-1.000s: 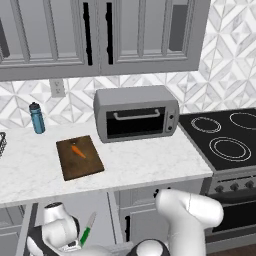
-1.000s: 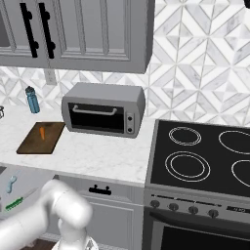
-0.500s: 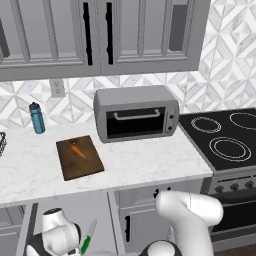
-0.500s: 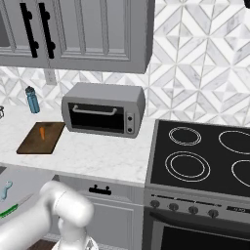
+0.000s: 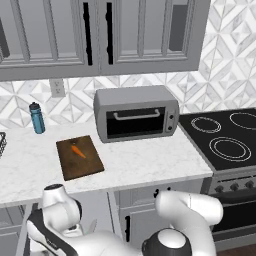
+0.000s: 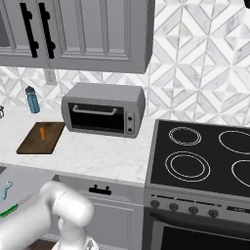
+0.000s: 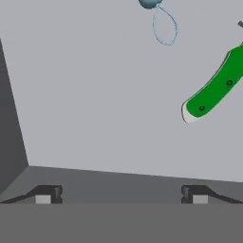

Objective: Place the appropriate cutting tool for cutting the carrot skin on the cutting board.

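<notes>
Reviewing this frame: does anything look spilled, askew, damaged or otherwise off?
Nothing stands out. The carrot lies on the cutting board, intact. The peeler and the green-handled knife lie apart on a flat grey surface, with the open gripper above it.

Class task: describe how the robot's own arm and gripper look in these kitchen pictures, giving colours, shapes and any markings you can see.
The arm is made of glossy white, rounded, bulbous segments with dark grey to black joints between them. No cables or markings show. In the hand view the gripper ends in two small dark grey finger tips, each with a pale square pad.
</notes>
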Controlling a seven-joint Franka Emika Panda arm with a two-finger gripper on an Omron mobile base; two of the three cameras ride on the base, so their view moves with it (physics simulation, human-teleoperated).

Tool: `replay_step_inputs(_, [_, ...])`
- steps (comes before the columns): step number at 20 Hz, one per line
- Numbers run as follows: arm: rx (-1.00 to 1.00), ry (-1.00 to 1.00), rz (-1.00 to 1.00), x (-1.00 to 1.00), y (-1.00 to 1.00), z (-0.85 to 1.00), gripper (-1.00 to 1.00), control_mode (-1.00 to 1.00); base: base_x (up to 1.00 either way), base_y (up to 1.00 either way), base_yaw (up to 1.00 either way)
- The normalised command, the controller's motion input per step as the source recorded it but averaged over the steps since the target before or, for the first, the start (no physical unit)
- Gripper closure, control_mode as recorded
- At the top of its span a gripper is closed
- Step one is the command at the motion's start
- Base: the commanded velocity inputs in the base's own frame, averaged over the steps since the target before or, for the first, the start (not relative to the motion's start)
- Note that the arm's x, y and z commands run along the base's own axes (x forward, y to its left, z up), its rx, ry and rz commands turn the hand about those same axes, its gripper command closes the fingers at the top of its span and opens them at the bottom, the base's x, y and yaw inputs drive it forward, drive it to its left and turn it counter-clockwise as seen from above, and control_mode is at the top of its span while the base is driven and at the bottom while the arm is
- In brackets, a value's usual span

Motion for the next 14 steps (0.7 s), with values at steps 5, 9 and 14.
replay_step_inputs(5, [-0.09, -0.13, 0.03, 0.71, -0.13, 0.06, -1.0, -1.0, 0.0, 0.0, 0.0])
replay_step_inputs(9, [-0.1, -0.17, 0.11, 0.56, 0.0, 0.0, -1.0, -1.0, 0.0, 0.0, 0.0])
replay_step_inputs(14, [-0.05, -0.1, 0.15, 0.35, 0.03, 0.0, -1.0, -1.0, 0.0, 0.0, 0.0])
